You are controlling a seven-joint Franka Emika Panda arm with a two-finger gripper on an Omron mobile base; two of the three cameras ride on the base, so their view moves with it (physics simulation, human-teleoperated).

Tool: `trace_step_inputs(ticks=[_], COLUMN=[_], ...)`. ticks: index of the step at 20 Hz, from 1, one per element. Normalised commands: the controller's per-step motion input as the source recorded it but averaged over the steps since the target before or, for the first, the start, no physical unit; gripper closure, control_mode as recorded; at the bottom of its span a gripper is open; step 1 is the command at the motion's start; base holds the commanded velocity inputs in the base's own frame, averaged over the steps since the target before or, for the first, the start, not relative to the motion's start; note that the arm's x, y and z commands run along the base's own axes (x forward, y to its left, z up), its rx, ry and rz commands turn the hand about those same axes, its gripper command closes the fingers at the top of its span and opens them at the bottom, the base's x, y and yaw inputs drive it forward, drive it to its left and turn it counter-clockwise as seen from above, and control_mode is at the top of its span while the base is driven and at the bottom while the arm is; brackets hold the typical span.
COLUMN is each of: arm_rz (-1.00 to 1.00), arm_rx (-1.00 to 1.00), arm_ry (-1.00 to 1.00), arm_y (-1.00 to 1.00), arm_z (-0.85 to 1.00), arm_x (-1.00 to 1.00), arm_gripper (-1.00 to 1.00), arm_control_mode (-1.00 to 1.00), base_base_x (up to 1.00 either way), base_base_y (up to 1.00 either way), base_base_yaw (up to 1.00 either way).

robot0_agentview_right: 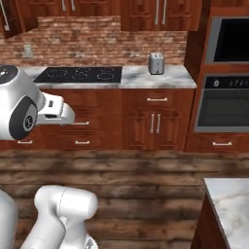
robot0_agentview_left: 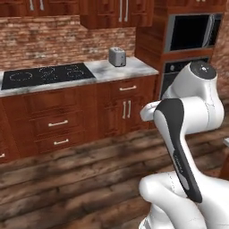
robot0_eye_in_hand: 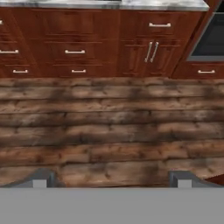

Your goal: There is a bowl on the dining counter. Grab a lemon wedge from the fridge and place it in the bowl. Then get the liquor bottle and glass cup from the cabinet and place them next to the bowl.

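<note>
We take the toaster (robot0_agentview_left: 117, 57) as our landmark; it stands on the marble counter (robot0_agentview_left: 105, 71) against the brick wall (robot0_agentview_left: 62, 38), just beside the counter's right end. Left of the toaster, on the same counter, lies the black cooktop (robot0_agentview_left: 47, 74); below the toaster sit red-brown base cabinets (robot0_agentview_left: 120, 107) with a drawer and two doors; right of it rises the oven column, a microwave (robot0_agentview_right: 231, 41) above and a wall oven (robot0_agentview_right: 223, 104) below; above it hang the wall cabinets (robot0_agentview_right: 155, 14). Plank flooring (robot0_eye_in_hand: 109, 127) runs in front, nearer us than the toaster.

The gripper (robot0_eye_in_hand: 111, 179) looks down at that floor with the base cabinets across the top of the hand view; its two dark fingertips (robot0_eye_in_hand: 41, 177) stand at the full spread, far apart, with nothing between them; it holds nothing. The white arm (robot0_agentview_left: 183, 134) is folded up well in front of the toaster.

A corner of another marble counter (robot0_agentview_right: 228, 204) shows at lower right of the right base view, well apart from the toaster, across the floor. We see no bowl, lemon wedge, bottle or glass from here; we cannot say where they are.
</note>
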Motion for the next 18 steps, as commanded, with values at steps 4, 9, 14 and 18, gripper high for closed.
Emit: trace_step_inputs(ticks=[4,9,14,18], arm_rz=[0.00,0.00,0.00,0.00], arm_rx=[0.00,0.00,0.00,0.00], arm_ry=[0.00,0.00,0.00,0.00], arm_y=[0.00,0.00,0.00,0.00], arm_z=[0.00,0.00,0.00,0.00], arm_x=[0.00,0.00,0.00,0.00], arm_gripper=[-1.00,-1.00,-1.00,-1.00], arm_control_mode=[1.00,1.00,1.00,1.00], base_base_x=[1.00,1.00,0.84,0.53], base_base_y=[0.74,0.98,1.00,1.00], base_base_yaw=[0.00,0.00,0.00,0.00])
